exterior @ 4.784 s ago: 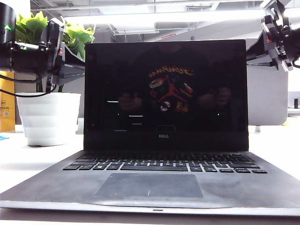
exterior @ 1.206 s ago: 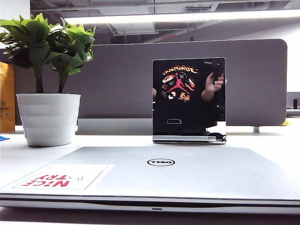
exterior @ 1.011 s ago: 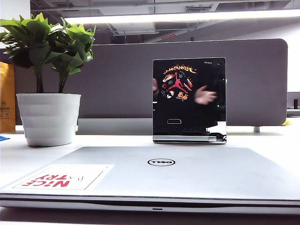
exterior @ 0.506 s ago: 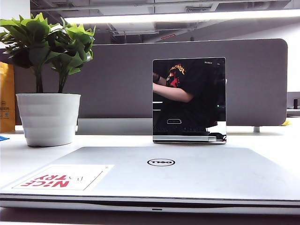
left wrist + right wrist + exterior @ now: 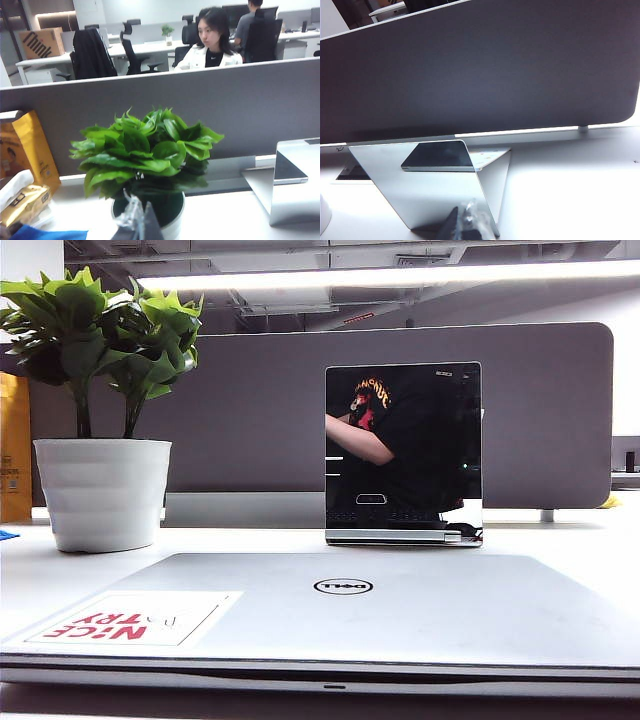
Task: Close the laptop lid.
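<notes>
**Zero gap left: lid down flat, both arms clear of the table view**

Exterior view: the laptop lid lies flat on its base at six o'clock, silver outside up, oval logo at centre and the red-lettered sticker toward seven o'clock. Only a thin dark seam shows along the front edge, so the closing looks done. At twelve o'clock behind it stands a smaller upright device with a mirror-black screen, propped apart from the lid. A potted plant sits at ten o'clock against the grey partition. Neither gripper appears here, probably pulled back so nothing presses on the lid.

Left wrist view: the left gripper shows only as a dark blurred tip low in the frame, below the plant's leaves; its fingers are closed. It holds nothing visible.

Right wrist view: the right gripper is a dark sliver near the folded silver stand of the upright device; it is also closed. The lid is out of both wrist views.
</notes>
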`<state>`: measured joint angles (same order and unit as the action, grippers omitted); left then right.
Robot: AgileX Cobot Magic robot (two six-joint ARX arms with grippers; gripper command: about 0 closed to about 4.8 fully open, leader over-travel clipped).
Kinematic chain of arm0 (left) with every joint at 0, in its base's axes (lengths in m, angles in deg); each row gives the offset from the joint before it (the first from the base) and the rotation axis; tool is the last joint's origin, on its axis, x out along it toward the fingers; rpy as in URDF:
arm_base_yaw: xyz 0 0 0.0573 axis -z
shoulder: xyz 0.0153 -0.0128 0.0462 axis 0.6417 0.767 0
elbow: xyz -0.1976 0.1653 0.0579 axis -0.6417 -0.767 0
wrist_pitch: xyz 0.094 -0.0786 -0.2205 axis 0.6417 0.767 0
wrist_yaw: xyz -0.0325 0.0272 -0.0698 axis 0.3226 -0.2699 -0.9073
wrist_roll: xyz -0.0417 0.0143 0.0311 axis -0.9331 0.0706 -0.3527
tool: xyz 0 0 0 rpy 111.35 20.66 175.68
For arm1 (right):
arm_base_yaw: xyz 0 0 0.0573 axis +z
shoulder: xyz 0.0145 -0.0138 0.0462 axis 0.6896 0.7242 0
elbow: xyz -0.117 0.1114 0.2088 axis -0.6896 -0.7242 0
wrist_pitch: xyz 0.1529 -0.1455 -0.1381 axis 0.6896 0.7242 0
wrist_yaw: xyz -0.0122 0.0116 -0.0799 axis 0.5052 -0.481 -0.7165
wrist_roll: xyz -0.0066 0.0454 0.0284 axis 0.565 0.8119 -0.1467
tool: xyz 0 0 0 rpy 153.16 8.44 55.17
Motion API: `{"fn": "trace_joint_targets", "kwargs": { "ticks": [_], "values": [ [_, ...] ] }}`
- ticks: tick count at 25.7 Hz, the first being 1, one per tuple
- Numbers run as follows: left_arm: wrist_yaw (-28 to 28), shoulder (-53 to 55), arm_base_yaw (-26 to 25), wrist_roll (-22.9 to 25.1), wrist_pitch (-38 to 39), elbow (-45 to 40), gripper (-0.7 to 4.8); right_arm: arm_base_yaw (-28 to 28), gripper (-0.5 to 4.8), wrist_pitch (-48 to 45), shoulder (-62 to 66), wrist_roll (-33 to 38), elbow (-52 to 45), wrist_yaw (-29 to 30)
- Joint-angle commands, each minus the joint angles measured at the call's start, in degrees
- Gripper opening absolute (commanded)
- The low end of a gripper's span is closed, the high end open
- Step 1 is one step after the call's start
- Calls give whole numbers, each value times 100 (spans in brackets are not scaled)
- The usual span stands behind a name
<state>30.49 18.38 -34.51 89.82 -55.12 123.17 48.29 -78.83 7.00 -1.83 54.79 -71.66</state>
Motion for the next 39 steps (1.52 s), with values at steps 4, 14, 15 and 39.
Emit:
{"fn": "trace_joint_targets", "kwargs": {
  "ticks": [4,14,15,39],
  "values": [
    [-101,-855,-13,496,144,-739,-5,7,-1,-79,-17,-15,13,-9],
    [-282,-2837,-17,356,-1069,-3783,-5,7,-1,-79,-17,-15,13,-11],
    [-273,-2966,-17,260,-1174,-4000,-5,7,-1,-79,-17,-15,13,-9],
    [-188,-3082,-570,-643,-2717,-6065,-5,7,-1,52,-4,-15,11,-9]
  ]
}}
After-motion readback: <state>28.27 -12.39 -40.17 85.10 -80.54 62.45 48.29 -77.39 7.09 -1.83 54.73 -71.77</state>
